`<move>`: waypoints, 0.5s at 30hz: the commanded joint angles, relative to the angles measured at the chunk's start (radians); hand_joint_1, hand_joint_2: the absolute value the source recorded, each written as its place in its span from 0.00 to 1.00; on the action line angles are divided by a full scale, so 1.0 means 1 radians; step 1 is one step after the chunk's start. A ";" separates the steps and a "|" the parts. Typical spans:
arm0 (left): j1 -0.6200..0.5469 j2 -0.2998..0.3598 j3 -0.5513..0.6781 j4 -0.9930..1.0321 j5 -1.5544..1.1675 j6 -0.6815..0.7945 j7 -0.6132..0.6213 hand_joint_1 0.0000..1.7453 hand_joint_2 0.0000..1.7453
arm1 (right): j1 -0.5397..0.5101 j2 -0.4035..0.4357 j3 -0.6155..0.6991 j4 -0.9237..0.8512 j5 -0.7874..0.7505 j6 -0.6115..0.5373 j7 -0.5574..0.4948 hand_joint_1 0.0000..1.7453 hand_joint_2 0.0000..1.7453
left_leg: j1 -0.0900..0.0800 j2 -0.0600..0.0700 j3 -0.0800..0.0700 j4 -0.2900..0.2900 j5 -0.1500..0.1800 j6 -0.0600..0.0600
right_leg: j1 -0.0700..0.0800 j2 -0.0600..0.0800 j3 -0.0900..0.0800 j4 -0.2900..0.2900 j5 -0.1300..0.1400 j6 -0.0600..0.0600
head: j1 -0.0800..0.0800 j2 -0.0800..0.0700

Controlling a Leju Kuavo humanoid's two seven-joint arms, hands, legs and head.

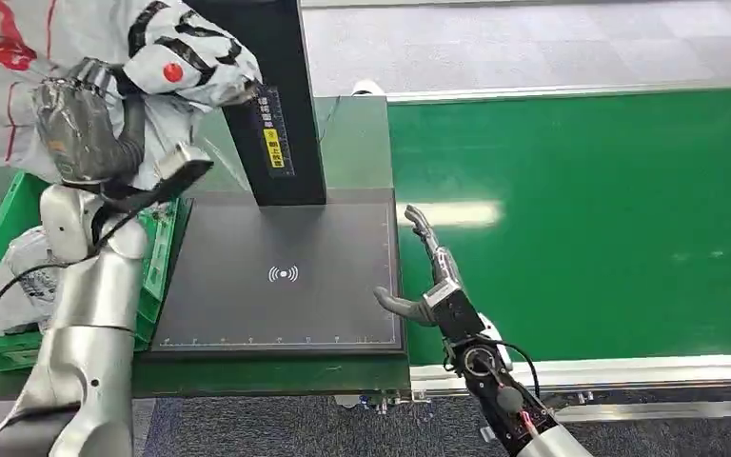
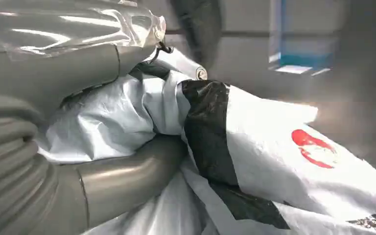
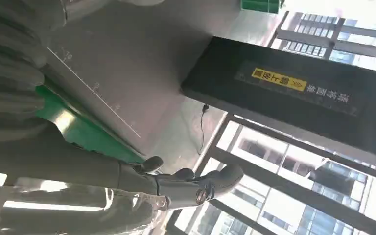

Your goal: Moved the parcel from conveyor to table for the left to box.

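- The parcel (image 1: 186,57), a crumpled white bag with black bands and red marks, is seen at the upper left of the head frame, held up off the surfaces below.
- The left hand (image 1: 81,124) is clamped on the parcel; in the left wrist view its thick grey thumb and a finger (image 2: 127,171) are wrapped around a gathered fold of the bag (image 2: 274,161).
- A green crate (image 1: 5,276) is seen at the lower left of the head frame, below the left arm, with another white bag (image 1: 19,271) lying in it.
- A dark grey pad (image 1: 286,276) with a wave symbol and ruler marks along its edges lies at the centre of the head frame, just beside the crate.
- A black post (image 1: 266,105) with a yellow label stands at the pad's far edge, just right of the parcel.
- The green conveyor (image 1: 590,219) takes up the right half of the head frame.
- The right hand (image 1: 424,281) is seen at lower centre, over the line where pad and conveyor meet; its fingers (image 3: 210,183) are stretched out and apart, with nothing held.
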 commanded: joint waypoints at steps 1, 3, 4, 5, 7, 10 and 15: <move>-0.286 0.127 -0.106 0.543 -0.159 -0.072 0.348 1.00 1.00 | -0.004 -0.026 0.013 -0.014 0.049 0.037 0.029 0.00 1.00 | 0.000 -0.003 0.000 0.001 0.000 0.003 | 0.001 -0.004 0.002 0.000 0.000 -0.004 | 0.000 0.000; -0.319 0.143 -0.142 0.567 -0.198 -0.119 0.420 1.00 1.00 | -0.001 -0.026 0.017 -0.010 0.059 0.044 0.030 0.00 1.00 | 0.000 -0.002 -0.001 0.001 0.000 0.002 | 0.001 -0.003 0.000 0.001 0.000 -0.003 | 0.000 0.000; -0.348 0.150 -0.164 0.583 -0.226 -0.166 0.479 1.00 1.00 | 0.005 -0.023 0.019 -0.011 0.068 0.047 0.031 0.00 1.00 | 0.001 -0.003 -0.001 0.002 0.000 0.003 | 0.002 -0.003 0.000 0.000 0.000 -0.004 | 0.000 0.000; -0.364 0.156 -0.178 0.592 -0.243 -0.194 0.512 1.00 1.00 | 0.010 -0.021 0.020 -0.014 0.076 0.048 0.032 0.00 1.00 | 0.001 -0.003 -0.002 0.002 0.000 0.002 | 0.002 -0.004 0.000 0.001 -0.001 -0.003 | 0.000 0.000; -0.395 0.165 -0.191 0.616 -0.263 -0.276 0.576 1.00 1.00 | 0.021 -0.015 0.023 -0.023 0.106 0.038 0.040 0.00 1.00 | 0.001 -0.003 -0.002 0.002 0.000 0.002 | 0.002 -0.003 0.000 0.001 -0.001 -0.004 | 0.000 0.000; -0.410 0.172 -0.250 0.652 -0.273 -0.489 0.662 1.00 1.00 | 0.022 -0.004 0.010 -0.026 0.131 0.053 0.056 0.00 1.00 | 0.001 -0.001 -0.001 0.001 -0.001 0.002 | 0.001 -0.002 0.000 0.001 0.000 -0.003 | 0.000 0.000; -0.394 0.170 -0.269 0.667 -0.273 -0.691 0.743 1.00 1.00 | -0.015 0.019 -0.004 0.006 0.161 0.085 0.074 0.00 1.00 | 0.000 0.000 0.000 0.000 0.000 0.002 | 0.000 -0.001 0.000 0.000 0.000 -0.003 | 0.000 0.000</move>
